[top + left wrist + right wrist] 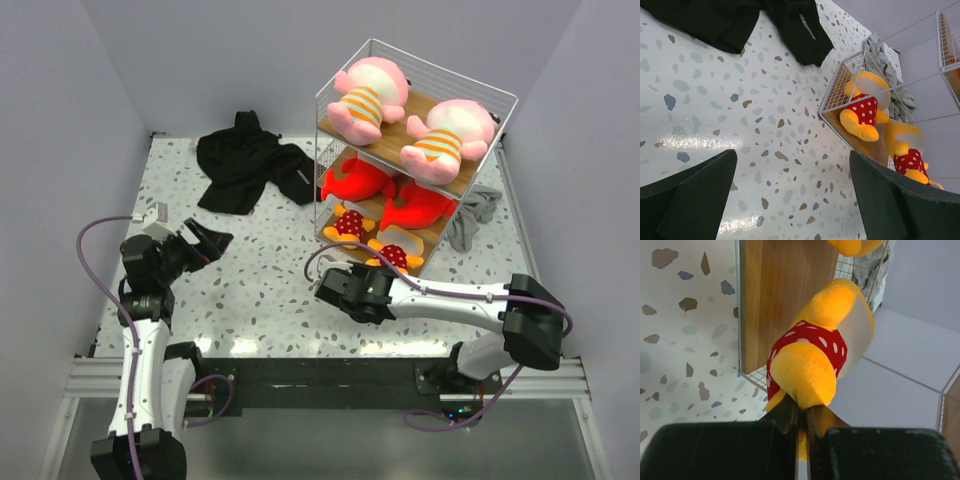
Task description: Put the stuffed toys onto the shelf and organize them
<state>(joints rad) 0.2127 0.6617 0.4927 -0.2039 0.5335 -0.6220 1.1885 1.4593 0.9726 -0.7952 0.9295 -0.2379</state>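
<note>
Pinching the orange-yellow toy (805,370), right pincer (802,414) closed, tips half hidden; left pincer (792,167) gaping.

The worktop (715,125) is smooth and speckled like stone, glossy where light catches it. The shelf (832,87) is white-coated wire with matt, grained wooden boards (785,295). The yellow toy (807,370) is fuzzy plush. The black garment (245,160) is matt cloth; the grey cloth (470,225) seems a soft knit.
</note>
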